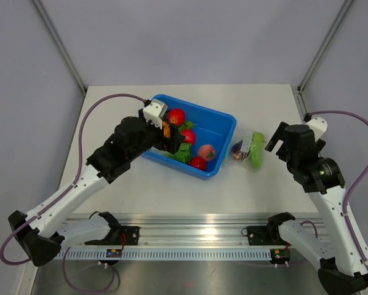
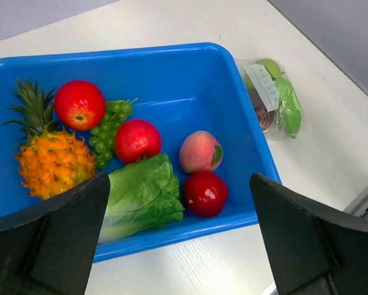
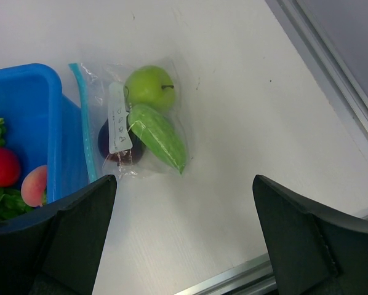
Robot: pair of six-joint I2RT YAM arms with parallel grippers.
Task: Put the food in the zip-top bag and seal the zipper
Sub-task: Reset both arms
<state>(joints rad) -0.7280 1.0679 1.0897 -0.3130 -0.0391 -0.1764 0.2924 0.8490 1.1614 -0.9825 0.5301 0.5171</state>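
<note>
left end effector (image 2: 179, 236) and right end effector (image 3: 184, 236) gape empty; clear crinkly zip-top bag (image 3: 101, 92) lies just beside blue plastic tray (image 3: 48, 80).

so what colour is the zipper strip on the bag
The zipper is light teal-blue; right wrist view.

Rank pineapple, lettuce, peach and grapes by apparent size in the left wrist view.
1. pineapple, crown included
2. lettuce, a close second, partly hidden
3. peach and grapes: too alike to rank
</note>
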